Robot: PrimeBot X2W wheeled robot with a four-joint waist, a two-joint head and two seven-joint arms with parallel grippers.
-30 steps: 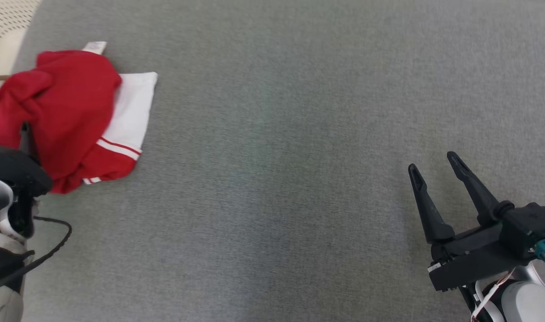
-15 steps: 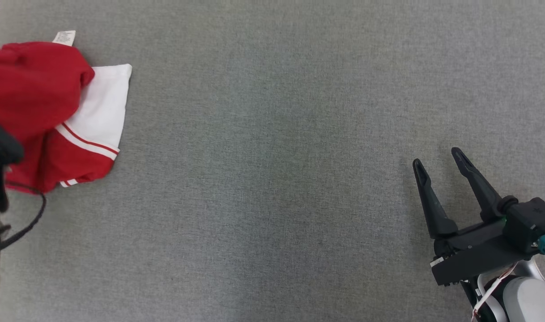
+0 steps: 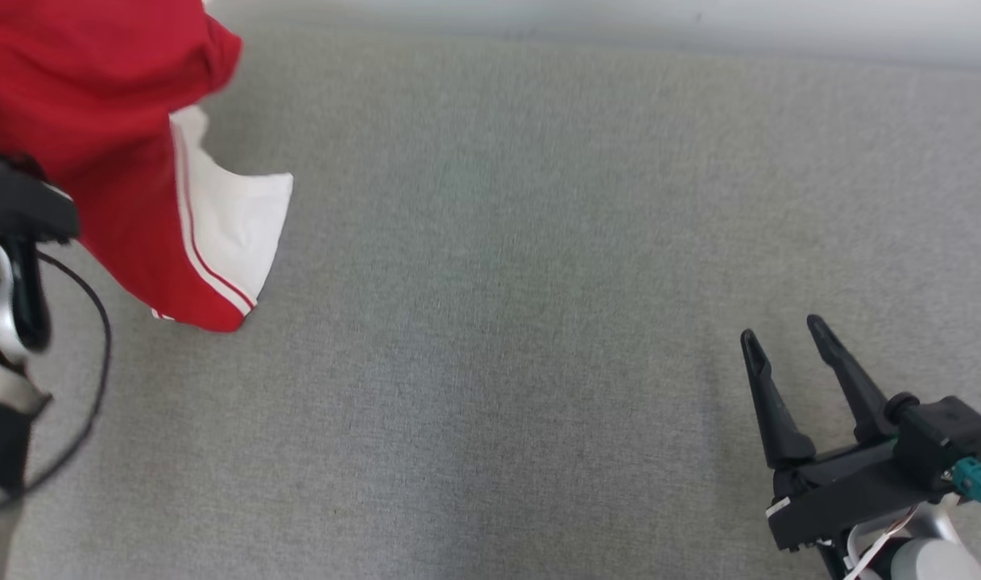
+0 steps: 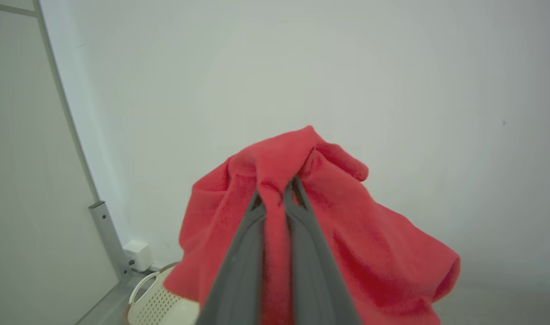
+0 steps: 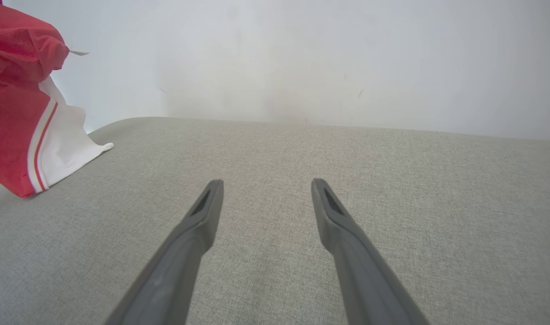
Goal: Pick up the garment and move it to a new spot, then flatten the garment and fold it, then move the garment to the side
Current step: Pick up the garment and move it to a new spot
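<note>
**Lead:** Question for you: where is the soft red-and-white fabric garment [image 3: 96, 121] sitting?

**Spotter:** You are holding it up above the flat grey woven fabric surface [image 3: 498, 322], at the far left of the head view. Its red lower corner is hanging low over the cloth (whether it is touching, I cannot tell).

**Lead:** What is the dark two-fingered left gripper [image 4: 277, 192] doing?

**Spotter:** It is pinching a bunched red fold. The jaws are standing almost together with only cloth between them, and the rest is draping down around both fingers.

**Lead:** And the matching dark right gripper [image 3: 782, 328]?

**Spotter:** You are keeping nothing in it. Its fingers are standing wide apart over bare grey surface at the lower right, well apart from the garment.

**Lead:** Anything around the edges?

**Spotter:** A cream perforated plastic basket [image 4: 153, 302] is peeking in beneath the hanging garment, near a grey metal post [image 4: 105, 234] (left wrist view). A plain white wall [image 5: 302, 54] is rising behind the surface.
</note>
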